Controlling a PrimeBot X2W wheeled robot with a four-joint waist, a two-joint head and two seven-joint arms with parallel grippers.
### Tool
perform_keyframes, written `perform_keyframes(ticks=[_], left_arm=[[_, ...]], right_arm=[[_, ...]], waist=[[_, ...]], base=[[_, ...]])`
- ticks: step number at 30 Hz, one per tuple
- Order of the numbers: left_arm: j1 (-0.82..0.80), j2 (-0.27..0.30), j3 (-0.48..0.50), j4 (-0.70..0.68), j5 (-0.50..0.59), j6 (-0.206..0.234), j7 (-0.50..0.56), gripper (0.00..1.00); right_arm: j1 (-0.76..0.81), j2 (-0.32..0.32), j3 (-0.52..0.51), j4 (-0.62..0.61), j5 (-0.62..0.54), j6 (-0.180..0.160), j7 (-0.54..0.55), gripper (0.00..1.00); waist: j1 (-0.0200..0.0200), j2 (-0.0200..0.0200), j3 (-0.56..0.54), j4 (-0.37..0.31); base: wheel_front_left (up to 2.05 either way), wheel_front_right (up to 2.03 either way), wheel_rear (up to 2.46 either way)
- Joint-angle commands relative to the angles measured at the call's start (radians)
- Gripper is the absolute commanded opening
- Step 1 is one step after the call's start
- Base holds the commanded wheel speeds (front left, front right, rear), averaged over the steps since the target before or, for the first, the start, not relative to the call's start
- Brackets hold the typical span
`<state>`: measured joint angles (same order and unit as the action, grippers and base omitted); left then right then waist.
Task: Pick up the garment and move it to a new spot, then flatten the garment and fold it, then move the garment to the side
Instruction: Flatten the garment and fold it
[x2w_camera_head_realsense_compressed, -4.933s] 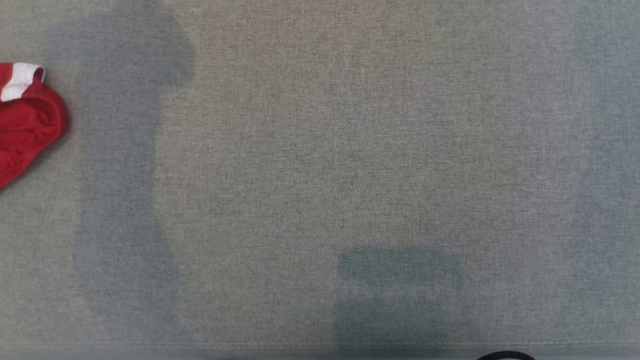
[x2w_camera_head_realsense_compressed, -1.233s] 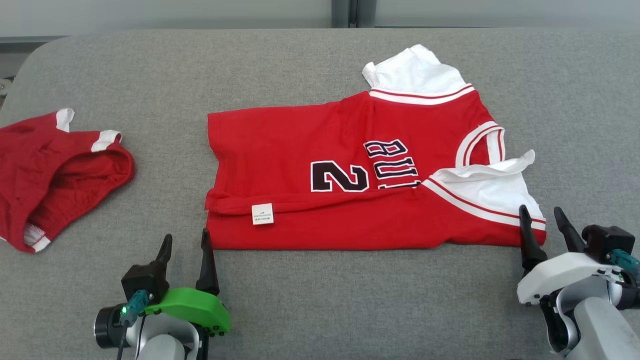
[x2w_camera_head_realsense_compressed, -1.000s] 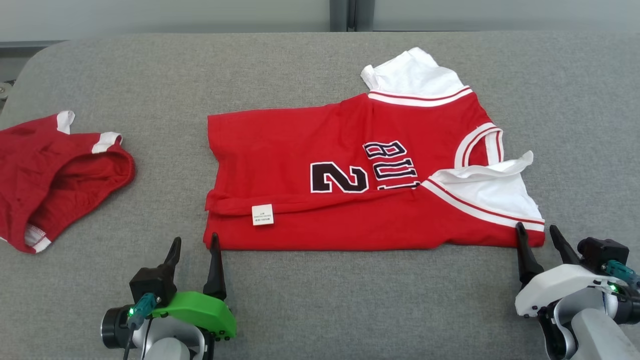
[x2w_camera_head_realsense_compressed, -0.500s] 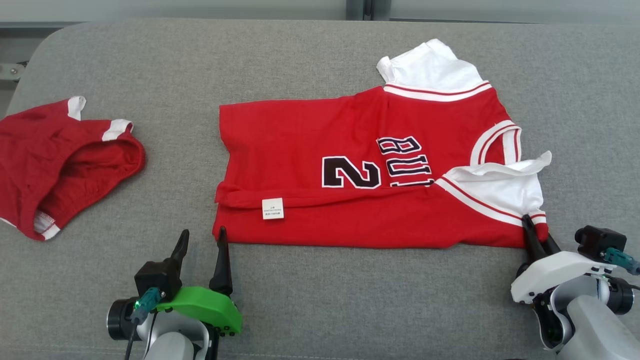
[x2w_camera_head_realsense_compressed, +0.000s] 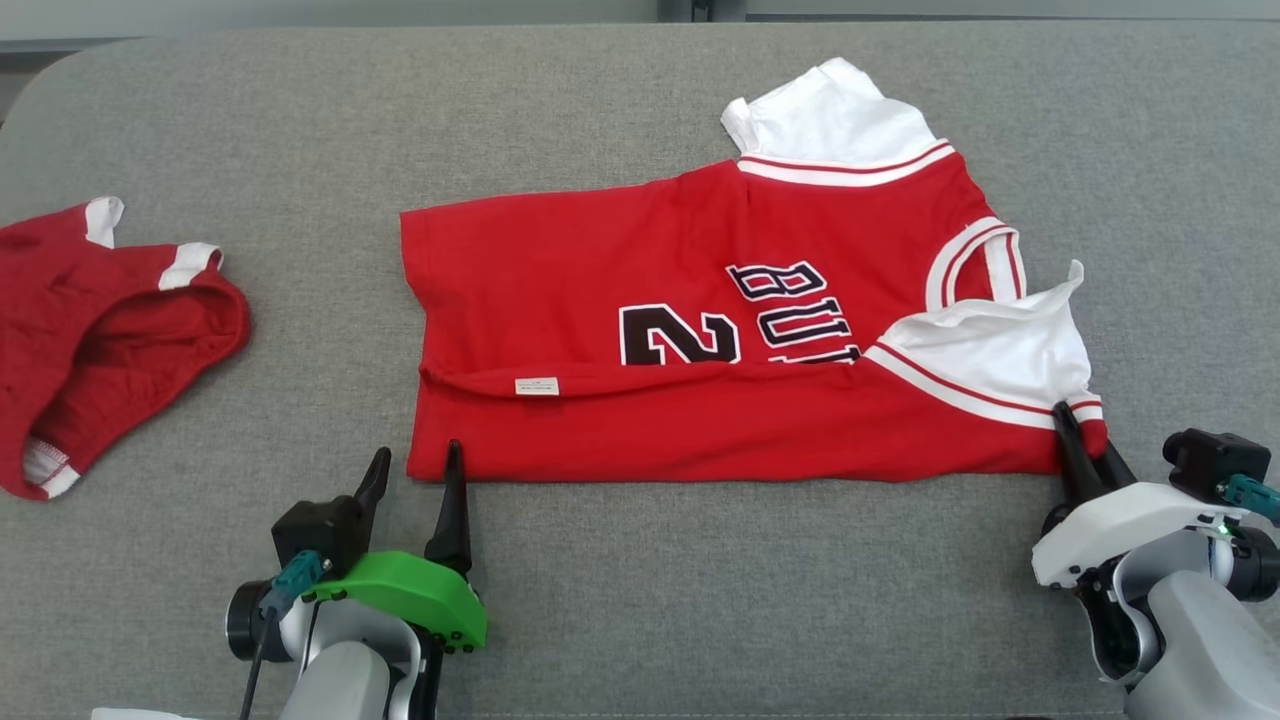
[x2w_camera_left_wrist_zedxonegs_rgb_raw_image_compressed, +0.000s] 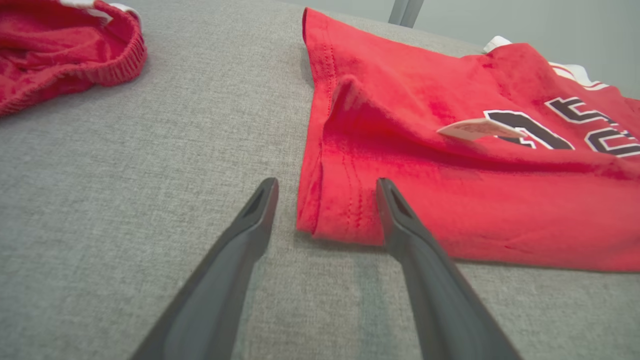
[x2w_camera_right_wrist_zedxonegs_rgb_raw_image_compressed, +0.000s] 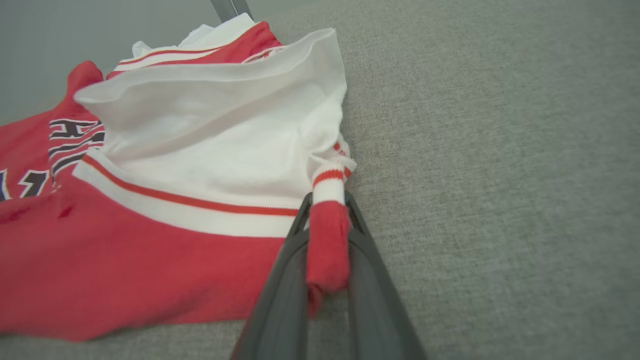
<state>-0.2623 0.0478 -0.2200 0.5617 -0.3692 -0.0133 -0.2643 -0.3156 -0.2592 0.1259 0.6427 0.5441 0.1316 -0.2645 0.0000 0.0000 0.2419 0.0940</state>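
Closing the open claw on its corner is, in our judgement, the next requirement of this fold step. The red jersey (x2w_camera_head_realsense_compressed: 700, 330) lies in the middle of the grey surface (x2w_camera_head_realsense_compressed: 640, 600), with a fold running along its near side and a white label (x2w_camera_head_realsense_compressed: 537, 386) facing up there. The right claw (x2w_camera_head_realsense_compressed: 1083, 437) is clamped on the near right corner, at the striped sleeve cuff. The left claw (x2w_camera_head_realsense_compressed: 418, 452) stands fully open, its fingers straddling the near left hem corner without pinching it. We advise catching both hem layers with the left claw before any lift, then raising the two corners together and level so the cloth does not skew. We find no container here. A pair of red shorts (x2w_camera_head_realsense_compressed: 100, 340) lies loose at the left.
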Motion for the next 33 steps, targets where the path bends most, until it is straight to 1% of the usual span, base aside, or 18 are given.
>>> perform_keyframes(ticks=[1,3,4,5,6,7,8,11,16,19,24,27,33], left_arm=[[-0.009,0.005,0.004,0.006,-0.004,-0.002,0.000,1.00],[-0.016,0.005,-0.004,0.018,-0.017,-0.012,0.000,1.00],[-0.018,0.005,-0.010,0.028,-0.022,-0.015,0.000,0.96],[-0.022,0.005,-0.013,0.038,-0.034,-0.022,0.000,0.56],[-0.025,0.005,-0.018,0.046,-0.039,-0.027,0.000,0.35],[-0.027,0.005,-0.024,0.051,-0.045,-0.033,0.000,0.09],[-0.028,0.005,-0.026,0.055,-0.054,-0.038,0.000,0.00],[-0.037,0.005,-0.032,0.064,-0.060,-0.050,0.000,0.00],[-0.024,0.006,0.004,0.019,-0.041,-0.052,0.000,0.00],[0.007,0.006,0.023,0.008,-0.019,-0.057,0.000,0.00],[0.068,0.006,0.052,0.033,0.009,-0.063,0.000,0.00],[0.120,0.006,0.071,0.056,0.028,-0.067,0.000,0.00],[0.208,0.006,0.089,0.080,0.075,-0.075,0.000,0.00]], right_arm=[[-0.012,0.001,0.003,-0.005,-0.003,-0.002,0.001,0.00],[-0.014,0.004,0.007,-0.012,-0.003,-0.002,0.001,0.00],[-0.015,0.005,0.009,-0.015,-0.002,-0.002,0.001,0.00],[-0.016,0.005,0.010,-0.017,-0.001,-0.002,0.001,0.00],[-0.017,0.006,0.012,-0.020,0.000,-0.002,0.001,0.00],[-0.018,0.006,0.012,-0.021,0.001,-0.002,0.001,0.00],[-0.019,0.006,0.013,-0.022,0.002,-0.002,0.001,0.00],[-0.020,0.008,0.011,-0.025,0.004,-0.002,0.001,0.00],[-0.005,0.016,0.004,-0.026,0.004,-0.002,0.000,0.00],[0.008,0.018,-0.002,-0.021,0.003,-0.002,0.000,0.00],[0.053,0.026,0.009,0.004,0.008,-0.002,0.000,0.00],[0.098,0.037,0.031,0.024,0.029,-0.002,0.000,0.00],[0.185,0.033,0.095,0.021,0.062,-0.002,0.000,0.00]], waist=[[0.0000,0.0000,0.008,-0.007],[0.0000,0.0000,0.012,-0.010],[0.0000,0.0000,0.013,-0.012],[0.0000,0.0000,0.015,-0.013],[0.0000,0.0000,0.015,-0.014],[0.0000,0.0000,0.015,-0.015],[0.0000,0.0000,0.016,-0.015],[0.0000,0.0000,0.015,-0.015],[0.0000,0.0000,-0.014,-0.011],[0.0000,0.0000,-0.058,-0.009],[0.0000,0.0000,-0.162,-0.010],[0.0000,0.0000,-0.230,-0.011],[0.0000,0.0000,-0.290,-0.015]], base=[[0.00,0.00,0.00],[0.00,0.00,0.00],[0.00,0.00,0.00],[0.00,0.00,0.00],[0.00,0.00,0.00],[0.00,0.00,0.00],[0.00,0.00,0.00],[0.00,0.00,0.00],[0.00,0.00,0.00],[0.00,0.00,0.00],[0.00,0.00,0.00],[0.00,0.00,0.00],[0.00,0.00,0.00]])
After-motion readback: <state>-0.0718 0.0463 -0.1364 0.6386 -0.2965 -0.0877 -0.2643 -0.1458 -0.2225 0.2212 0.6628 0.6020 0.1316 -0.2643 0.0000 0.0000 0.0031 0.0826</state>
